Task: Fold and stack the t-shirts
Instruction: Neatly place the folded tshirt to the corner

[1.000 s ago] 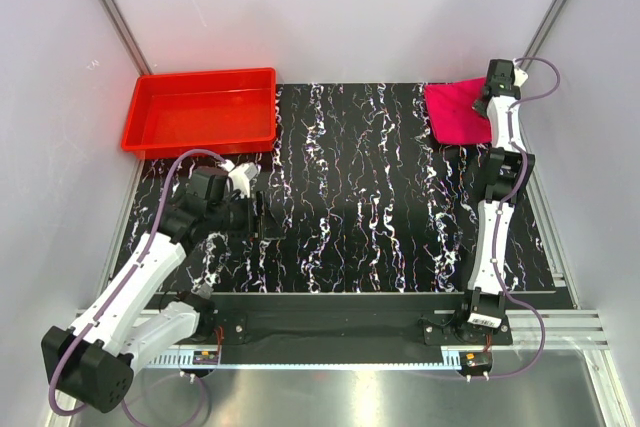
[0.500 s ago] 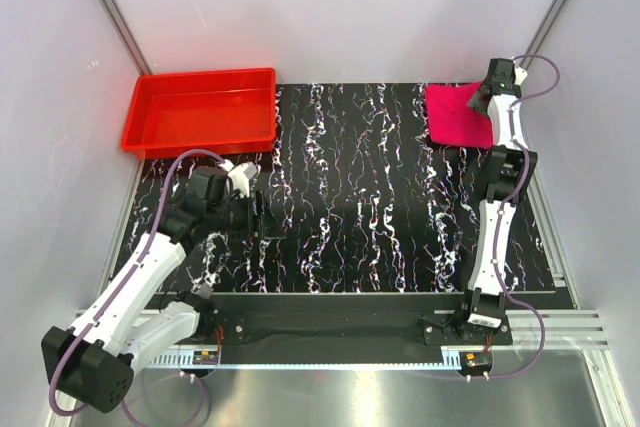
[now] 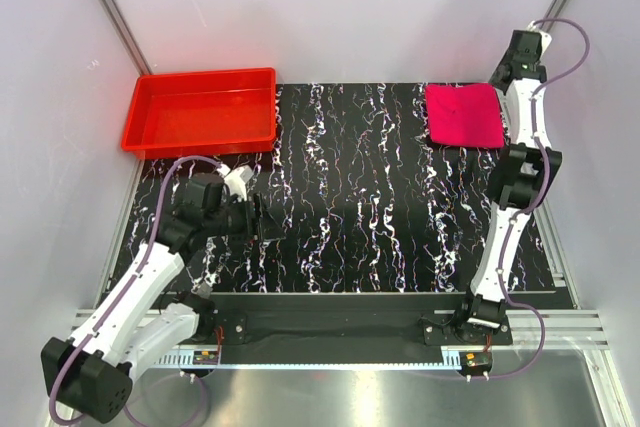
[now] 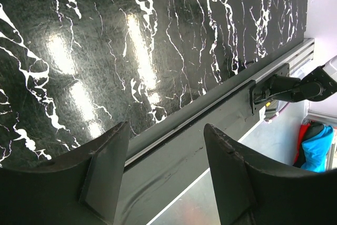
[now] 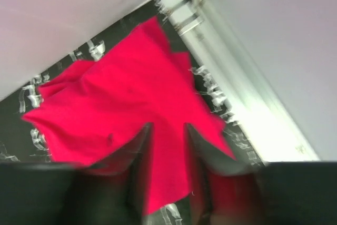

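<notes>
a: where's the t-shirt (image 3: 465, 115) rn?

b: far right corner of the counter (image 3: 350, 177). it lies flat, folded to a rough square, plain magenta side up. its right edge is near the counter's right border. the right wrist view shows a few pointed corners & soft creases, but that view is blurred.

a: right end effector on it?

b: no. the right end effector (image 5: 167, 133) hangs raised at the back right corner, just past the shirt's far right corner in the top view. arm stretched out to the rear. from the wrist cam the two fingers stand apart w/ a gap betw them, and thru the gap you see the cloth lying beneath. nothing pinched, no contact w/ the shirt.

a: left side?

b: the left end effector (image 4: 166, 130) hangs raised over the left half of the counter. fingers spread wide, nothing betw them. under it are the black marbled top & the front rail.

a: anything else out there?

b: red tray (image 3: 200, 117), far left corner, well apart from the shirt.
</notes>
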You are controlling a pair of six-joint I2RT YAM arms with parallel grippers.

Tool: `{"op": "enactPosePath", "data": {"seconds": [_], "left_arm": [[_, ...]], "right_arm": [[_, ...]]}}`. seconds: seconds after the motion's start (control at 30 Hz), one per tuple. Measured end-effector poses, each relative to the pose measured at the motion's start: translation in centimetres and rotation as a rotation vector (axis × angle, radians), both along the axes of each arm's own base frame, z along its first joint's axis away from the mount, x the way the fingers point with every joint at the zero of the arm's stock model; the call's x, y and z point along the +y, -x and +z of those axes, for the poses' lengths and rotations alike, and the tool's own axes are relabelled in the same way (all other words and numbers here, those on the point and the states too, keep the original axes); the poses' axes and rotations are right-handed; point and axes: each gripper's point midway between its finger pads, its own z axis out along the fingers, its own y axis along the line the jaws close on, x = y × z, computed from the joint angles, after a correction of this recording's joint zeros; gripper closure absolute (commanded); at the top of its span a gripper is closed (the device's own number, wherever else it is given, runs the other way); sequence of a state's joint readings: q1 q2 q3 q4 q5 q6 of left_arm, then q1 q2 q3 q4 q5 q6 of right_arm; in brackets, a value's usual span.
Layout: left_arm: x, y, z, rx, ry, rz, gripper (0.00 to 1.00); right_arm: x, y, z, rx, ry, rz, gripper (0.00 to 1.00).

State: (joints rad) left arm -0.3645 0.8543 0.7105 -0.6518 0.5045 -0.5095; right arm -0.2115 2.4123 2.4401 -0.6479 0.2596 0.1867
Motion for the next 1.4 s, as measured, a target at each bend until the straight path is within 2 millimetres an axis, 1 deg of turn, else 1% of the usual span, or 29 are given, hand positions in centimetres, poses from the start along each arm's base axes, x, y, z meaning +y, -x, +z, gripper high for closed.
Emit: {"op": "enactPosePath", "data": {"seconds": [0.03, 0.1, 0.13, 0.17, 0.23, 0.27, 0.33, 0.47, 0.63, 0.67, 0.7, 0.77, 0.8, 0.83, 0.9, 0.97, 1.0, 1.03, 1.13, 1.23, 1.33, 1.4], "left_arm": [[0.0, 0.0, 0.1, -0.003, 0.002, 0.001, 0.36], [0.1, -0.1, 0.2, -0.012, 0.005, 0.004, 0.36], [0.1, -0.1, 0.3, -0.015, 0.006, 0.005, 0.36], [0.1, -0.1, 0.4, -0.018, 0.007, 0.005, 0.36], [0.1, -0.1, 0.5, -0.021, 0.008, 0.007, 0.36], [0.2, -0.1, 0.5, -0.021, 0.009, 0.008, 0.36], [0.2, 0.0, 0.5, -0.02, 0.008, 0.009, 0.36], [0.2, 0.0, 0.5, -0.015, 0.011, 0.013, 0.35], [0.1, -0.1, 0.8, -0.013, 0.022, 0.025, 0.34], [0.1, -0.1, 0.9, -0.012, 0.026, 0.028, 0.34], [0.0, -0.1, 1.0, -0.014, 0.031, 0.032, 0.34], [0.0, -0.1, 1.2, -0.016, 0.037, 0.037, 0.34], [0.0, -0.2, 1.3, -0.016, 0.039, 0.04, 0.34], [0.0, -0.1, 1.3, -0.016, 0.04, 0.04, 0.34], [0.0, -0.1, 1.3, -0.015, 0.043, 0.043, 0.34], [0.0, -0.1, 1.4, -0.009, 0.045, 0.048, 0.34], [0.0, 0.0, 1.3, -0.006, 0.046, 0.05, 0.34], [0.0, 0.0, 1.3, -0.004, 0.046, 0.051, 0.34], [0.0, 0.0, 1.4, 0.0, 0.046, 0.053, 0.34], [0.0, -0.1, 1.7, -0.002, 0.048, 0.054, 0.34], [-0.1, -0.3, 2.6, -0.025, 0.054, 0.051, 0.3], [-0.2, -0.6, 3.6, -0.05, 0.061, 0.048, 0.28]], "right_arm": [[0.3, 0.1, -0.7, 0.004, -0.018, 0.011, 0.74], [1.2, 0.0, -2.7, 0.012, -0.078, 0.024, 0.77], [1.6, 0.1, -3.9, 0.025, -0.103, 0.03, 0.81], [2.2, 0.2, -5.4, 0.045, -0.137, 0.037, 0.81], [3.1, 0.1, -7.3, 0.058, -0.193, 0.052, 0.81], [3.6, -0.1, -8.1, 0.057, -0.224, 0.063, 0.8], [4.7, -0.7, -9.0, 0.031, -0.29, 0.088, 0.8], [6.4, -2.1, -9.2, -0.053, -0.396, 0.117, 0.81], [9.0, -3.6, -9.1, -0.159, -0.58, 0.15, 0.86], [9.5, -4.2, -8.6, -0.191, -0.621, 0.157, 0.87], [10.1, -5.0, -8.2, -0.235, -0.675, 0.17, 0.91], [11.1, -6.6, -7.5, -0.33, -0.766, 0.193, 0.92], [11.5, -7.2, -7.6, -0.369, -0.811, 0.201, 0.92], [12.0, -7.9, -8.1, -0.4, -0.855, 0.207, 0.92], [12.6, -9.0, -9.9, -0.422, -0.916, 0.204, 0.92], [13.6, -9.8, -12.7, -0.413, -0.974, 0.186, 0.93], [14.1, -9.9, -14.3, -0.399, -1.0, 0.17, 0.93], [14.6, -10.0, -15.0, -0.401, -1.038, 0.157, 0.93], [15.0, -10.4, -14.2, -0.419, -1.048, 0.169, 0.92], [15.1, -10.3, -14.4, -0.407, -1.036, 0.174, 0.89], [15.1, -10.0, -14.4, -0.374, -1.011, 0.179, 0.85], [15.0, -9.4, -13.4, -0.337, -0.981, 0.183, 0.82]]}}
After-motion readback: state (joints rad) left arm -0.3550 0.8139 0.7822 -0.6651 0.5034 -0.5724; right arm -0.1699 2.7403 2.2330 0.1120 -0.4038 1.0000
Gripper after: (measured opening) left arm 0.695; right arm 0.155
